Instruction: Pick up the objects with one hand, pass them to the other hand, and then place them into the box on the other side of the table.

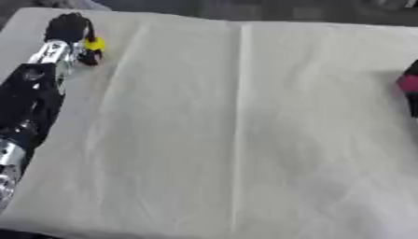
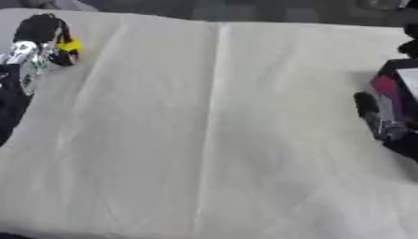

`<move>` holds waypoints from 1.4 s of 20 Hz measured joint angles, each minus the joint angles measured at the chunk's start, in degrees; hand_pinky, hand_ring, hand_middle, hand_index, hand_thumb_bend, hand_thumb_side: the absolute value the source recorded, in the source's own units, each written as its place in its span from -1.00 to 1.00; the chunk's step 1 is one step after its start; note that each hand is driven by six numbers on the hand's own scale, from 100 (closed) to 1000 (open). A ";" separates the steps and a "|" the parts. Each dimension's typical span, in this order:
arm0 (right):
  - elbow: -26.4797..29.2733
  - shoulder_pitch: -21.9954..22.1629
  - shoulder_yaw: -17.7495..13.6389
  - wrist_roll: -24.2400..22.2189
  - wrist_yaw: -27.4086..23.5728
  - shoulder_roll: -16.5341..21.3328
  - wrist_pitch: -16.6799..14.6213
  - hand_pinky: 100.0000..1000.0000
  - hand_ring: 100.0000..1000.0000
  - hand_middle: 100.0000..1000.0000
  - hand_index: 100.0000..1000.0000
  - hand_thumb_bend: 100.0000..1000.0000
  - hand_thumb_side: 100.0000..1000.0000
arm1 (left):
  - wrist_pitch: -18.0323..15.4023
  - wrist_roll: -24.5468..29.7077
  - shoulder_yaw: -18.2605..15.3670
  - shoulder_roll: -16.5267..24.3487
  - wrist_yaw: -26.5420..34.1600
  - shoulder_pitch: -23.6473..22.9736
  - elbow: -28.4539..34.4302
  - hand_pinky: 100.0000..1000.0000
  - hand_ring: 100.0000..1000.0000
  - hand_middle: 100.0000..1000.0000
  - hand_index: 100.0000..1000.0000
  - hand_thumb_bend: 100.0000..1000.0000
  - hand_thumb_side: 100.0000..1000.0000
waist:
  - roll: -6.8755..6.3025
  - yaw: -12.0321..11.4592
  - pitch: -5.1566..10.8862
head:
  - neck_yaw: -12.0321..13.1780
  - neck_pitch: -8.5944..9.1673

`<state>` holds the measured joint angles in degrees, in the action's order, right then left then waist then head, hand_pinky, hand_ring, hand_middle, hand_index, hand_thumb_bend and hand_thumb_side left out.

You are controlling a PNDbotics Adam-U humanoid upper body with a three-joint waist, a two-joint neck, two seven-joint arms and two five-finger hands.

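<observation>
A small yellow object (image 1: 94, 44) sits at the far left corner of the table. My left hand (image 1: 68, 27) is on it, with dark fingers curled above it and the thumb (image 1: 88, 58) below, so it looks pinched. My left arm (image 1: 32, 98) runs up the table's left side. At the right edge, a black and silver part that looks like my right hand (image 2: 372, 109) shows beside a pink patch (image 2: 382, 88). I cannot make out what the pink thing is or how that hand stands. No box is clearly visible.
A cream cloth (image 1: 237, 130) with a long crease down its middle covers the table. The far edge of the table meets a dark floor. Dark shapes (image 2: 411, 39) sit at the far right corner.
</observation>
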<state>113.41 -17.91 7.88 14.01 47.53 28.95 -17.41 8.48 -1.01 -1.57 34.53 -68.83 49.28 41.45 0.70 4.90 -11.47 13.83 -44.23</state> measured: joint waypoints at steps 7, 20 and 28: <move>0.00 -0.80 1.48 -0.20 -1.05 0.02 -1.51 0.71 0.20 0.21 0.79 -0.51 -0.26 | -3.67 -0.27 2.28 1.83 15.42 -5.52 14.54 0.14 -0.28 -0.49 -0.26 -0.66 -1.00 | -0.02 -1.53 2.05 | -2.69 -0.02; 0.01 -10.74 9.00 -4.17 -5.97 -2.34 -9.05 0.84 0.47 0.46 0.82 -0.31 -0.31 | -1.98 11.82 13.56 -0.74 57.48 -12.98 45.12 0.06 -0.28 -0.50 -0.31 -0.64 -1.00 | -0.03 -2.99 4.94 | -9.23 -0.02; 0.01 -15.18 13.83 -8.92 -7.46 -4.06 -13.56 0.96 0.70 0.68 0.88 -0.07 -0.23 | 1.83 20.35 20.70 -5.45 76.72 -12.46 54.26 0.08 -0.25 -0.46 -0.29 -0.63 -1.00 | -0.04 -3.38 4.97 | -10.54 -0.02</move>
<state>113.42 -33.09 21.71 5.09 40.06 24.89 -30.97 10.31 19.34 19.13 29.08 7.89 36.82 95.71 0.66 1.52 -6.50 3.29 -44.25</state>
